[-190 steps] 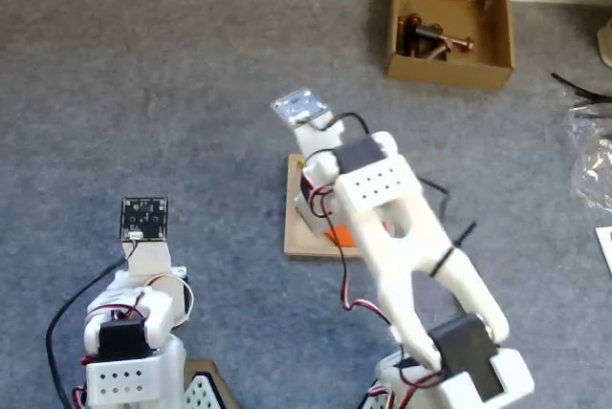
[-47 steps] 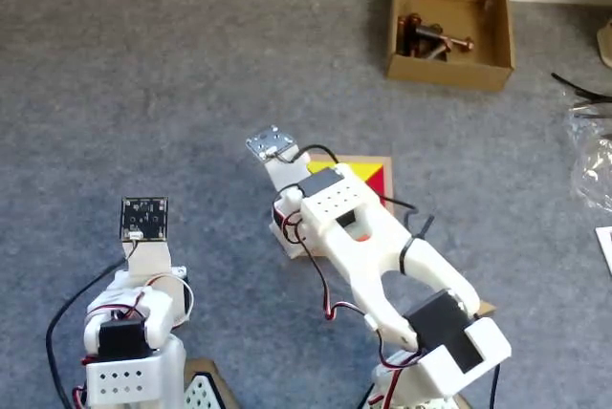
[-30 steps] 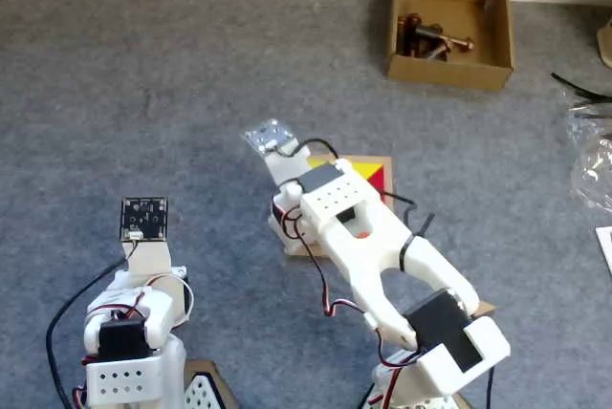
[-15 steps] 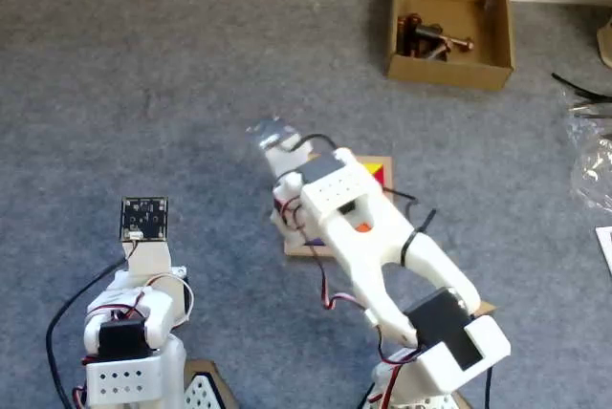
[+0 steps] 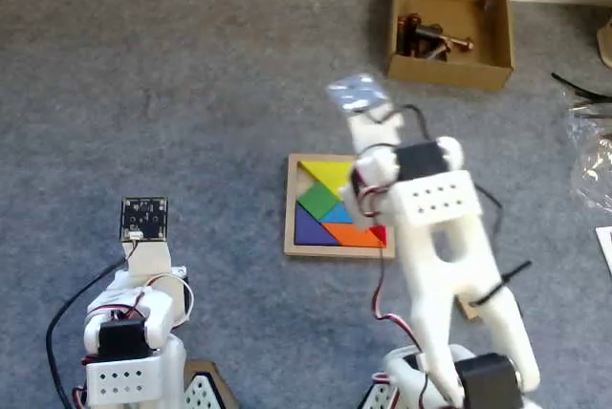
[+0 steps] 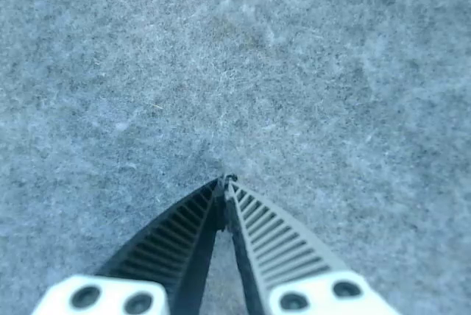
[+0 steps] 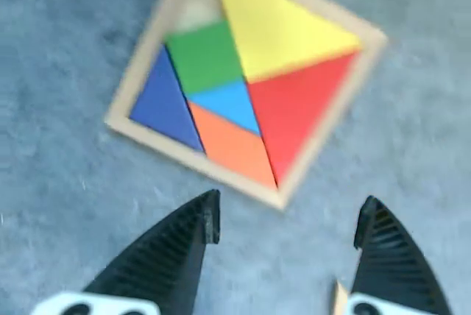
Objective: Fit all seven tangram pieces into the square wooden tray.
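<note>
The square wooden tray (image 5: 291, 237) (image 7: 320, 138) lies mid-table on grey carpet. Inside it I see a yellow triangle (image 7: 280, 28), a red triangle (image 7: 294, 109), a green square (image 7: 202, 57), a light blue triangle (image 7: 224, 101), a dark blue triangle (image 7: 163, 101) and an orange piece (image 7: 232, 146). One small triangular corner (image 7: 199, 2) shows bare wood. My right gripper (image 7: 287, 219) hangs open above the carpet just off the tray's edge, holding nothing. The right arm (image 5: 430, 199) rises beside the tray's right side. My left gripper (image 6: 224, 180) is shut over bare carpet, on the left arm (image 5: 129, 323) at the front left.
A cardboard box (image 5: 449, 27) with small metal parts stands at the back right. A small tan object (image 5: 469, 309) (image 7: 338, 296) lies on the carpet by the right arm. Cables and plastic wrap (image 5: 588, 141) sit at the right edge.
The right arm has swung from over the tray's left side to its right, uncovering the tray and its pieces. The left arm has stayed still.
</note>
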Robot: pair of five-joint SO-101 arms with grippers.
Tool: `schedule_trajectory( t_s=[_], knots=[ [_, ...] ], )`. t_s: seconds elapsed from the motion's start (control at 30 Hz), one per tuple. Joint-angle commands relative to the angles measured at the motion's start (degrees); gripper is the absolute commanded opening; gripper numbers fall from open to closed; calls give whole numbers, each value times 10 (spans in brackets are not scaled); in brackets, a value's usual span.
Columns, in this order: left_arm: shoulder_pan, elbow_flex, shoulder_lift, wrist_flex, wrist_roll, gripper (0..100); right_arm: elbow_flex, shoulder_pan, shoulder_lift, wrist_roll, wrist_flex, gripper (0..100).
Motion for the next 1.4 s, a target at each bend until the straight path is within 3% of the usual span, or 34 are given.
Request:
schedule_trajectory(
  t_s=[0.0, 0.37, 0.6, 0.87, 1.13, 1.37],
  knots=[
    [-5, 12, 4, 4, 1, 5, -17, 67, -40, 6, 43, 275],
    [-5, 12, 4, 4, 1, 5, 44, 245, -41, 192, 48, 275],
    [-5, 12, 4, 4, 1, 5, 46, 348, -41, 372, 49, 275],
    [-5, 12, 4, 4, 1, 5, 95, 391, -41, 609, 61, 275],
    [-5, 12, 4, 4, 1, 5, 116, 402, -41, 691, 100, 275],
    [-5, 12, 4, 4, 1, 5, 118, 505, -37, 865, 101, 275]
  ],
)
